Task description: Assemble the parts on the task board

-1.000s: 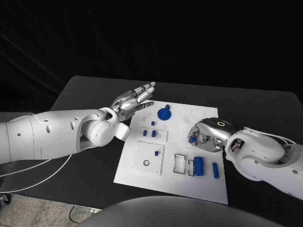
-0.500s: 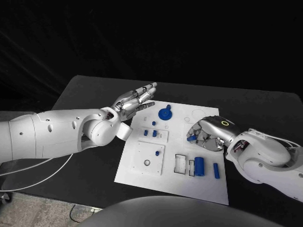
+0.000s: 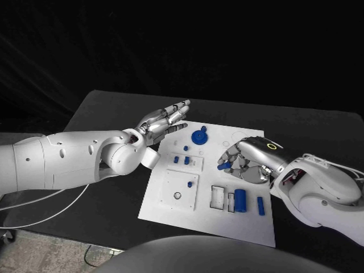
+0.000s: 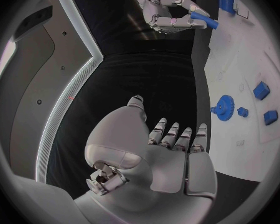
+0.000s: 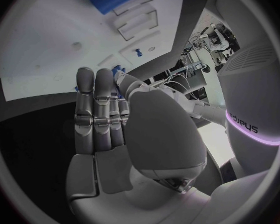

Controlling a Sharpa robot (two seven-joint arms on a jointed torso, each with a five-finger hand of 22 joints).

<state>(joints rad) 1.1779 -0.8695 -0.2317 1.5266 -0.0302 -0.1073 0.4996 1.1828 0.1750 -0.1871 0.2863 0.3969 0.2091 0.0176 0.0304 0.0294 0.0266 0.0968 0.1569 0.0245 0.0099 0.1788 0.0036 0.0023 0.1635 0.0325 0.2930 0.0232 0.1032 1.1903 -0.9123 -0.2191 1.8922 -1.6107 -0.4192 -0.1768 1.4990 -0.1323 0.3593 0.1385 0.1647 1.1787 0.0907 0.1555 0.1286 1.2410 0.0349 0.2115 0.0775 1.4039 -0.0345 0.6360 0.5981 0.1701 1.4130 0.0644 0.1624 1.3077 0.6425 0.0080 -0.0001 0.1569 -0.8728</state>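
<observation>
Above the white task board (image 3: 205, 196) on the black table (image 3: 100, 108), the right hand (image 3: 246, 162) holds a small blue peg (image 3: 223, 166) pinched at its fingertips over the board's right-centre, while the left hand (image 3: 159, 122) hovers flat and empty at the board's far-left edge. The pinch looks shallow, so the peg could tilt, slip out, or jam against its hole's rim on the way down.
</observation>
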